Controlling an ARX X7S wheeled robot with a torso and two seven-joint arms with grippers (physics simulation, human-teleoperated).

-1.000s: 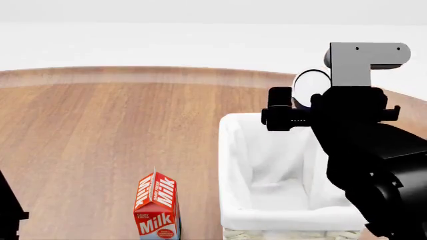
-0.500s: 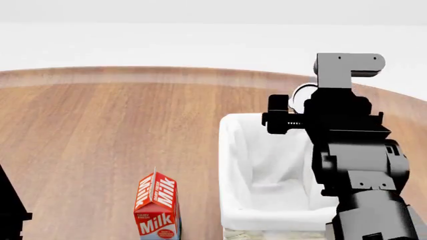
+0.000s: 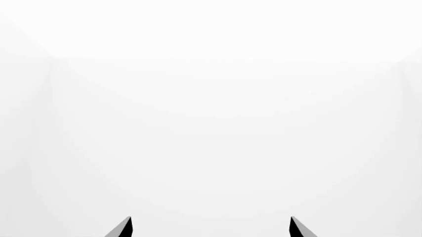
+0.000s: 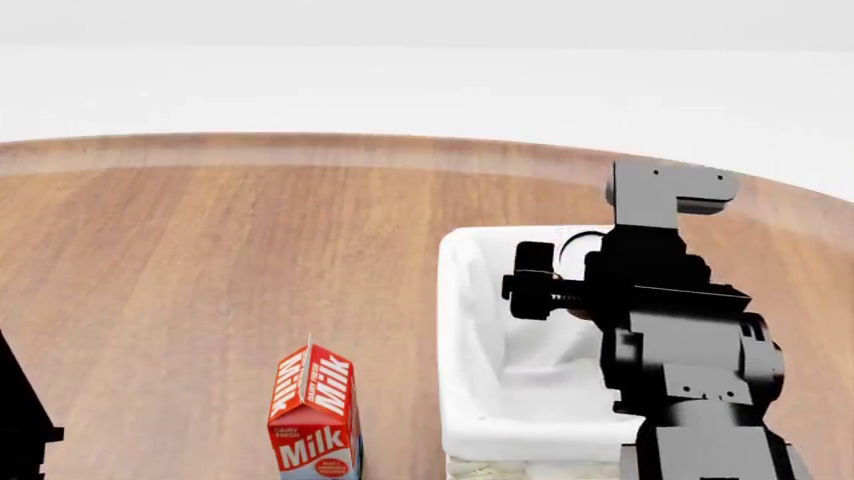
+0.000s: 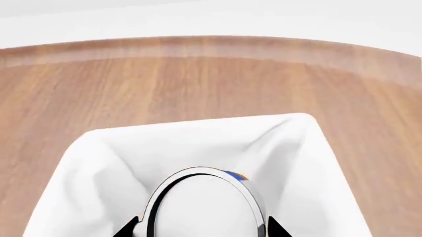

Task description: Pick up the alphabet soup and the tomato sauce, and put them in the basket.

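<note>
My right gripper [image 5: 203, 229] is shut on the alphabet soup [image 5: 201, 207], a can whose silver top faces the wrist camera, with a sliver of blue and orange label at its edge. In the head view the can [image 4: 574, 246] shows only as a silver rim behind the black right wrist. It hangs inside the mouth of the cream-white basket [image 4: 461, 330], above the cloth liner [image 5: 197, 128]. My left gripper [image 3: 211, 228] is open and empty, facing a blank white surface. The tomato sauce is out of view.
A red and white milk carton [image 4: 315, 410] stands on the wooden table [image 4: 200, 260] left of the basket, near the front. The left arm [image 4: 20, 420] shows at the head view's lower left edge. The table's curved far edge runs across the back.
My right arm has moved down and to the left, bringing the soup can from above the basket's far rim down into the basket's opening. The milk carton and basket have not moved.
</note>
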